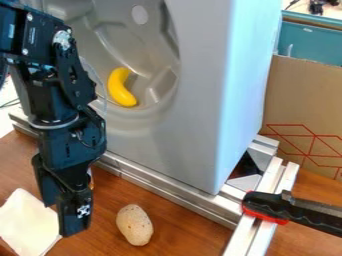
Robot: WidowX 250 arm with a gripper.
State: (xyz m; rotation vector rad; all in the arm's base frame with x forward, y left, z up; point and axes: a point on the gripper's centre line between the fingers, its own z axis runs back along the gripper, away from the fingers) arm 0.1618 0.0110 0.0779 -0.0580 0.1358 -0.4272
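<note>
No readable text or labels anywhere.

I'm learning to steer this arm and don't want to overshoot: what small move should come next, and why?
Probably a short sideways shift of the gripper toward the potato-like object: it lies on the wooden tabletop just beside the gripper, whereas the yellow banana-shaped object sits farther back, inside the grey basin.

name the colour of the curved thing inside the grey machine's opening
The curved thing is yellow, camera view.
</note>
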